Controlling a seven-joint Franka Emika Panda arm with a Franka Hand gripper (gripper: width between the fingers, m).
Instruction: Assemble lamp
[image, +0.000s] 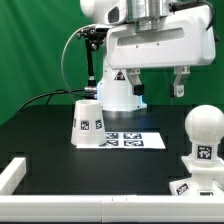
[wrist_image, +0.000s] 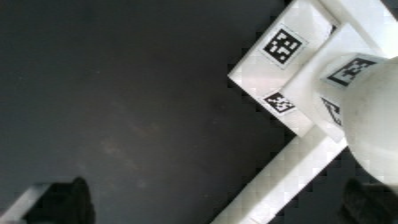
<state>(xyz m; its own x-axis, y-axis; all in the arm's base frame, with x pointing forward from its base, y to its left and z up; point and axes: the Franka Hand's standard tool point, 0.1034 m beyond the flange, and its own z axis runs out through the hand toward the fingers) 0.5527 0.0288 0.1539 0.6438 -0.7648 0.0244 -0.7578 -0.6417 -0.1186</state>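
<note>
The white cone shade (image: 88, 121) stands on the black table at the exterior view's left, tags facing the camera. The rounded bulb (image: 203, 130) stands upright on the angular base (image: 192, 186) at the exterior view's right front. My gripper (image: 158, 86) hangs high above the table between them, open and empty, with its dark fingers (image: 180, 83) spread wide. In the wrist view the tagged base (wrist_image: 281, 72) and part of the bulb (wrist_image: 377, 112) show to one side. My gripper (wrist_image: 217, 206) is open over bare black table, and only the fingertips (wrist_image: 59, 203) show.
The marker board (image: 126, 141) lies flat beside the shade. A white rail (image: 18, 173) borders the table's front and also crosses the wrist view (wrist_image: 285, 172). The white robot pedestal (image: 118, 92) stands at the back before a green backdrop.
</note>
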